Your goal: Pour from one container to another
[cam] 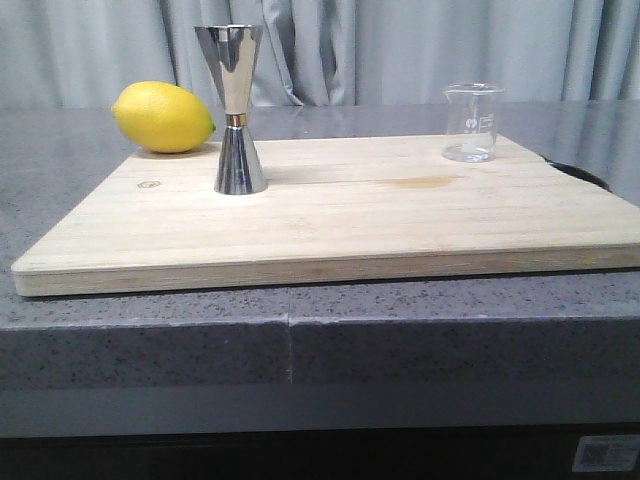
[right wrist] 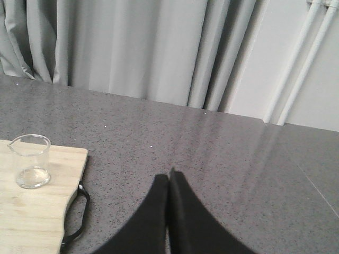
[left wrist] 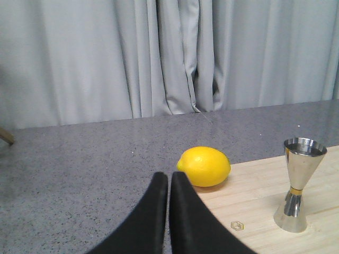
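Observation:
The clear glass beaker [cam: 472, 122] stands upright at the back right of the wooden board [cam: 330, 215]; the right wrist view shows this beaker [right wrist: 32, 161] near the board's corner. The steel jigger [cam: 234, 110] with a gold waist band stands upright on the board's left half, and the jigger [left wrist: 298, 184] also appears in the left wrist view. My left gripper [left wrist: 169, 177] is shut on nothing, above the counter beside the board's left side. My right gripper [right wrist: 168, 179] is shut and empty, over bare counter well to the right of the beaker. Neither arm appears in the front view.
A yellow lemon [cam: 162, 117] lies at the board's back left corner, close to the left gripper's tips in the left wrist view. A black handle loop [right wrist: 78, 214] hangs off the board's right end. Grey curtains [cam: 400, 50] close off the back of the speckled counter [cam: 420, 345].

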